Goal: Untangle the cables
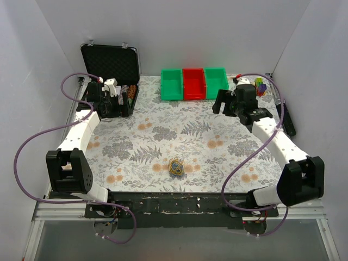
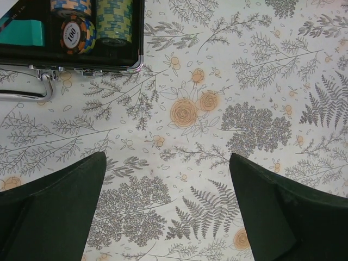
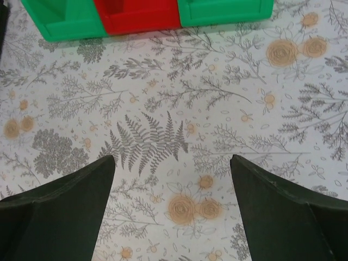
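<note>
Wide floral-print desk (image 1: 163, 136) under me, grey ferns and orange roses all over it. Far left, the black hard-shell carrying case (image 1: 110, 62) stands with its lid up, and my left arm is reaching out just beside it. Far centre, three plastic bins sit touching in a row against the back wall: green (image 1: 172, 84), red (image 1: 194, 84), green (image 1: 216, 81).

My left gripper (image 2: 168, 156) hangs over bare tablecloth, fingers spread wide, nothing between them. The case's metal edge and handle are just ahead of it. My right gripper (image 3: 172, 157) is the same story, spread apart and holding nothing, floating above a fern print with the bins ahead.

And the task's thing, the small tangled ball of blue and yellow cable (image 1: 176, 167), lies on the desk near the front middle, between my two arm bases and well apart from both grippers. Neither wrist camera catches it.

Smallest of all: striped poker chips (image 2: 76, 32) stacked inside the case.
</note>
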### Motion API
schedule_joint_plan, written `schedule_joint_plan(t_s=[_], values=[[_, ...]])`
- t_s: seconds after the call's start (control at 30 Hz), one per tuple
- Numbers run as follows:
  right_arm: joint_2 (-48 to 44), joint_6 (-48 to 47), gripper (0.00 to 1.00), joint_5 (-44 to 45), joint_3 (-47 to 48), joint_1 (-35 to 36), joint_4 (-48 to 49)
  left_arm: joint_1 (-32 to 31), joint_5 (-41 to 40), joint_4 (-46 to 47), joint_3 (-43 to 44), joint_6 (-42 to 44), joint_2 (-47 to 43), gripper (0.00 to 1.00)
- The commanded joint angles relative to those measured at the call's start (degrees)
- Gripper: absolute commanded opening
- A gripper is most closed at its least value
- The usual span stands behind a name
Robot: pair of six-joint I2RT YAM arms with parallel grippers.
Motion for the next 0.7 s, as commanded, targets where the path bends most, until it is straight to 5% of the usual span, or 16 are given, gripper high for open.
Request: schedule_joint_plan(t_s=[0.0,0.67], values=[[5.2,-0.5,0.96,6.1,8.2,2.6,0.9,-0.1,4.3,-0.2,2.4,0.8,-1.0,0.98],[38.9,-5.9,0.83,16.1,37.0,8.0,5.9,-0.7,14.6,0.9,-2.3,6.1,1.2,0.98]])
